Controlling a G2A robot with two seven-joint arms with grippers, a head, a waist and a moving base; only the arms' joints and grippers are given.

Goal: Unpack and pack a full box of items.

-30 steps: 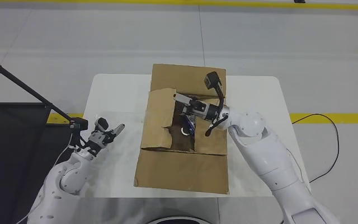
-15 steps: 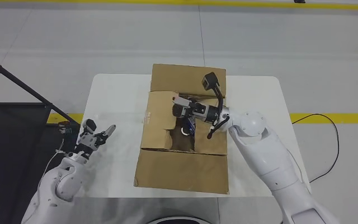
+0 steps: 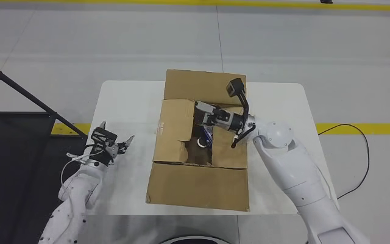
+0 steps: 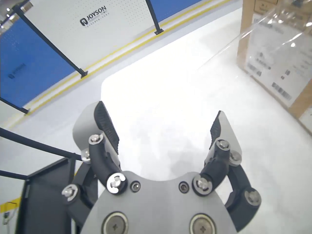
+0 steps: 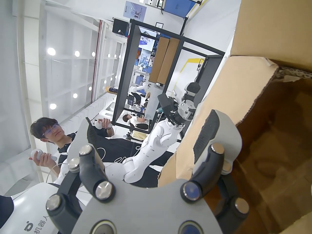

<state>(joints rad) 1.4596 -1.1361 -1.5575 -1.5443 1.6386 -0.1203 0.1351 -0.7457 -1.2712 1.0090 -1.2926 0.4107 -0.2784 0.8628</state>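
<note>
An open cardboard box [image 3: 198, 183] stands in the middle of the white table [image 3: 122, 104], flaps spread. Inside it lie dark blue and white items [image 3: 205, 140], too hidden to name. My right gripper [image 3: 198, 111] hangs over the box's opening beside the raised left flap [image 3: 173, 125]. In the right wrist view it [image 5: 148, 132] is open, with the flap's edge [image 5: 180, 161] close against one finger [image 5: 207, 132]. My left gripper [image 3: 113, 146] is over the table left of the box, open and holding nothing [image 4: 159, 113]. The box's side [image 4: 268, 57] lies to its right.
A black pole [image 3: 30, 100] and a dark panel [image 3: 24, 140] stand just off the table's left edge. Clear plastic film [image 4: 280, 20] sticks out from the box's left side. Bare table lies between the left gripper and the box.
My left gripper swung out toward the table's left edge, then came back toward the box. The right gripper shifted slightly away from the left flap.
</note>
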